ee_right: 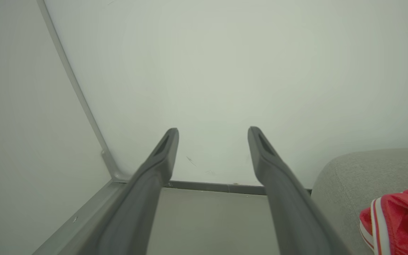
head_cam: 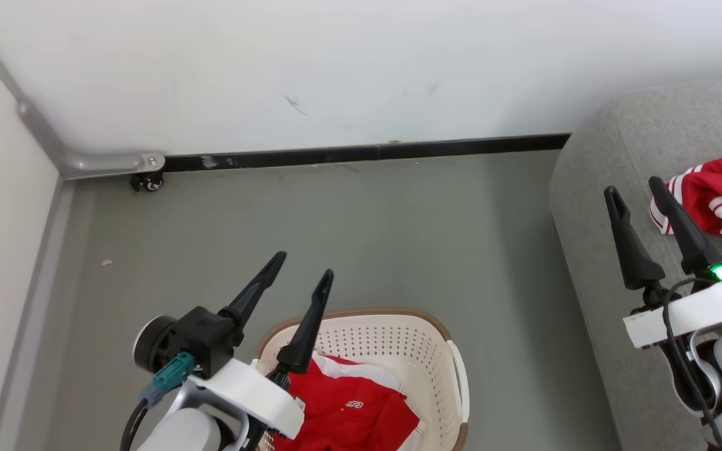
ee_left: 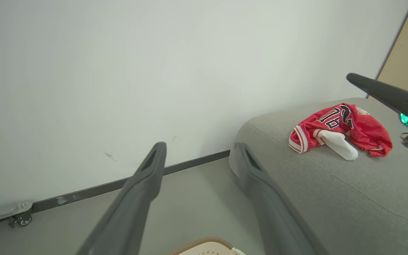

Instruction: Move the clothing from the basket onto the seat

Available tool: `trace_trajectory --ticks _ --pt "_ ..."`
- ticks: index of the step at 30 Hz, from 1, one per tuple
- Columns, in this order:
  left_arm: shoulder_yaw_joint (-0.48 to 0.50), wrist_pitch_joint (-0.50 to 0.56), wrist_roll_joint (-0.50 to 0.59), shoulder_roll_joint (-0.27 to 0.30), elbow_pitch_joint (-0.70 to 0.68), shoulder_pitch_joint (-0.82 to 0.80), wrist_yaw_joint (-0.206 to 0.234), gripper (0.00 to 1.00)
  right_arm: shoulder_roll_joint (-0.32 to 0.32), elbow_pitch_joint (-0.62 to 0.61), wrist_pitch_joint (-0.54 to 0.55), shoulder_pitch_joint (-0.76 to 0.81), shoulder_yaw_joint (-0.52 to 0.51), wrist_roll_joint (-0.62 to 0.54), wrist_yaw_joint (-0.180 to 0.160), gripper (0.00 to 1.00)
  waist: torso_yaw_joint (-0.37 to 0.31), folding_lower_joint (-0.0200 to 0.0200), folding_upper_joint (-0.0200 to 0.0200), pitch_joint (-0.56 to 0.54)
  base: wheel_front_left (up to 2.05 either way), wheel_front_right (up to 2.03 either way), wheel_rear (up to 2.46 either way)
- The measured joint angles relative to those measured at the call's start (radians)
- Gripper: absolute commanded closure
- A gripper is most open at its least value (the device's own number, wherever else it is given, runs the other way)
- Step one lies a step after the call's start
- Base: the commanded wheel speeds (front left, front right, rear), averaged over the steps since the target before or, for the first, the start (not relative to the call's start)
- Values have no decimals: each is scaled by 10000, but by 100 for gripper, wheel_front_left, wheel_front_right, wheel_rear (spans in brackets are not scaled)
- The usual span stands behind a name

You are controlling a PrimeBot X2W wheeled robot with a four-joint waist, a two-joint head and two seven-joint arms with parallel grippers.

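Observation:
The cream basket [head_cam: 398, 332] with a brown rim stands on the floor at the bottom centre; its rim [ee_left: 204, 243] peeks into the left wrist view. Red shorts [head_cam: 348, 410] with white trim and a small white logo lie inside it. A red jersey [head_cam: 718, 194] [ee_left: 338, 132] [ee_right: 398, 219] with striped trim and lettering lies crumpled on the grey seat [head_cam: 593, 207] [ee_left: 331, 191] [ee_right: 360, 166]. My left gripper [head_cam: 308, 263] [ee_left: 198, 148] hangs open above the basket's left side, holding nothing. Over the seat's edge my right gripper [head_cam: 633, 185] [ee_right: 213, 131] stands open and empty, just left of the jersey.
A white wall with a black baseboard [head_cam: 367, 153] runs behind the grey floor. A grey metal rail with a small caster [head_cam: 146, 181] sits in the left corner. Bare floor [head_cam: 367, 232] lies between the basket and the seat.

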Motion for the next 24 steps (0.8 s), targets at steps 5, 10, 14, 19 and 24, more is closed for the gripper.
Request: trace_trajectory --ticks 5,10,14,19,24 --pt "320 0 -182 -56 174 307 188 0 401 -445 0 453 -497 -105 0 0 216 0 0 -206 0 0 0" --pt "656 0 -405 -140 355 639 307 0 663 -840 -2 1115 -932 -606 -2 0 408 0 0 -432 0 0 0" --pt "945 0 -445 -201 359 785 426 0 886 -1045 -2 1689 -1137 -842 -2 0 504 0 0 -574 0 0 0" --pt "1421 -2 -445 -349 351 996 646 0 1216 -1327 -2 2149 -1306 -1097 -2 0 590 0 0 -727 0 0 0" --pt "1785 -2 -439 -380 349 1242 738 0 1542 -1599 -2 2499 -1383 -1290 -2 0 594 0 0 -840 0 0 0"
